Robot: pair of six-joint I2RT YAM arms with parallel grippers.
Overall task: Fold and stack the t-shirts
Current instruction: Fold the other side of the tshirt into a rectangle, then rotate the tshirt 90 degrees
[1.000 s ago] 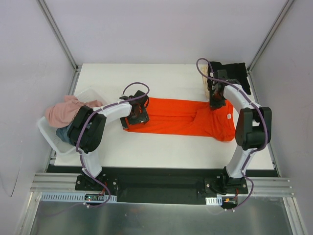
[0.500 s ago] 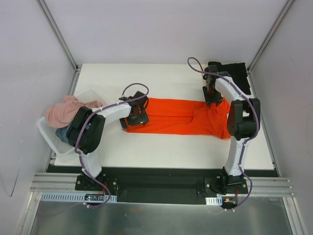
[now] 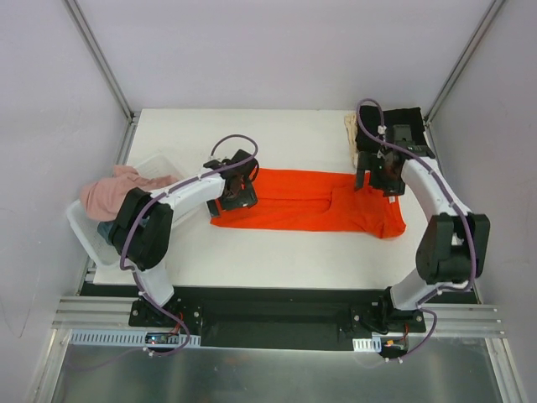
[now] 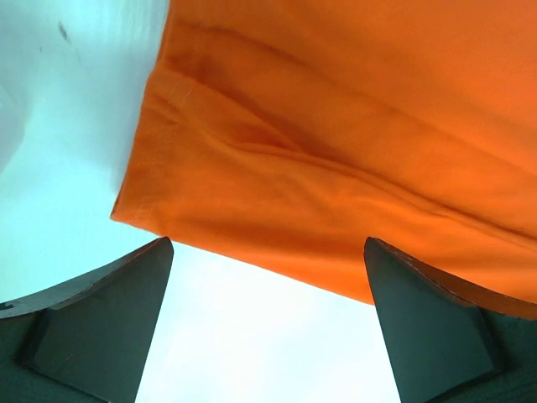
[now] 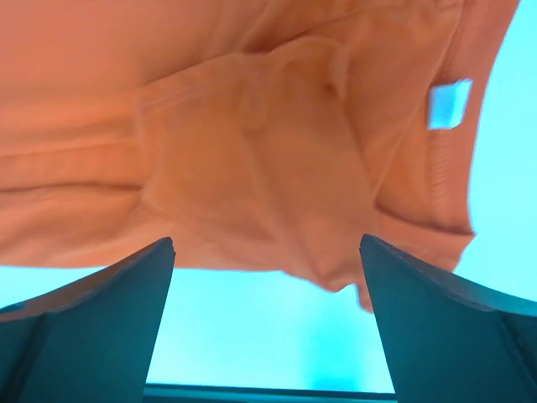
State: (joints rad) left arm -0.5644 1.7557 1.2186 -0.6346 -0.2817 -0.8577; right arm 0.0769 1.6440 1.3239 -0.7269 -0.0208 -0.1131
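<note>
A bright orange-red t-shirt lies as a long flat band across the middle of the white table. My left gripper hovers at its left end, open; in the left wrist view the t-shirt's hem lies just beyond the empty gripper. My right gripper stands open over the t-shirt's far right edge. In the right wrist view the collar end with a white label lies ahead of the empty gripper. A black t-shirt rests on a cream-beige one at the back right.
A white tub hangs over the table's left edge, holding a dusty pink t-shirt and a grey-blue one. Metal frame posts rise at the back corners.
My right gripper has opened and let go of the orange-red t-shirt's right end, which now lies flat; the gripper rose slightly. The left gripper stayed open and barely moved.
</note>
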